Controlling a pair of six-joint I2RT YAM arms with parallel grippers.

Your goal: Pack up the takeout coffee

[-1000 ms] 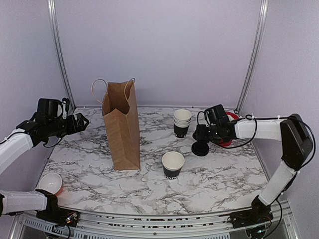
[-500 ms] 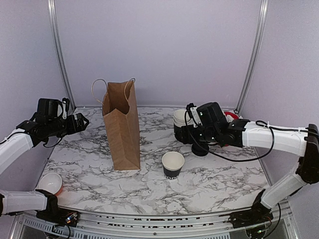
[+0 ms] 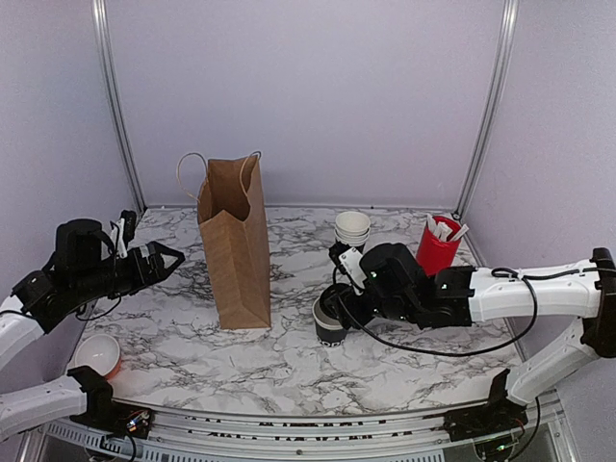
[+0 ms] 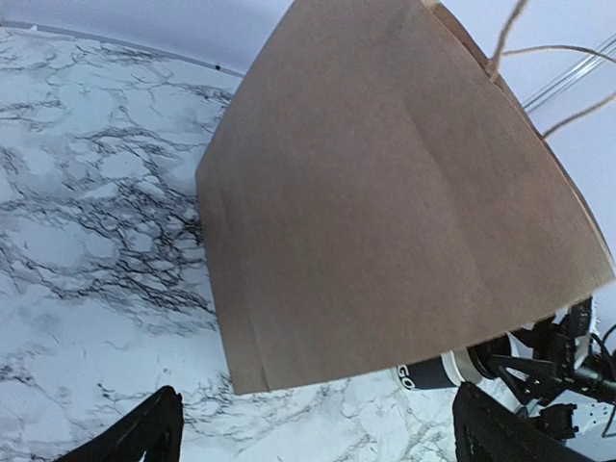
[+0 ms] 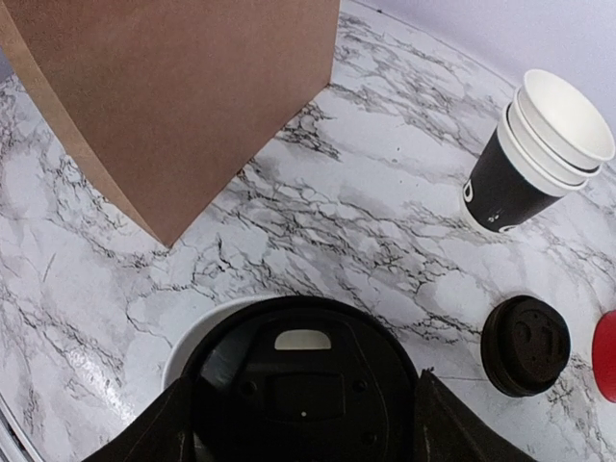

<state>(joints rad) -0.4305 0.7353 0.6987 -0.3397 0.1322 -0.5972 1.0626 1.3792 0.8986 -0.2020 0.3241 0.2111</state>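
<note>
Bag point(image 3: 234, 245) stands beside cup point(image 3: 327, 333); right pincer point(image 5: 306, 423) grasps lid point(image 5: 303, 375) above it, left pincer point(image 4: 313, 435) released

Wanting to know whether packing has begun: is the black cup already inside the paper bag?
No, the cup stands on the table beside the upright bag, outside it.

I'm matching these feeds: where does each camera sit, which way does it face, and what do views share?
Top external: high behind the bases, looking down over the table; left arm and right arm show.
Left wrist: on the left arm, facing the paper bag; the open left gripper shows at the bottom corners.
Right wrist: looking down past the black lid in the right gripper onto the cup.
Shared: both wrist views show bag and cup.
</note>
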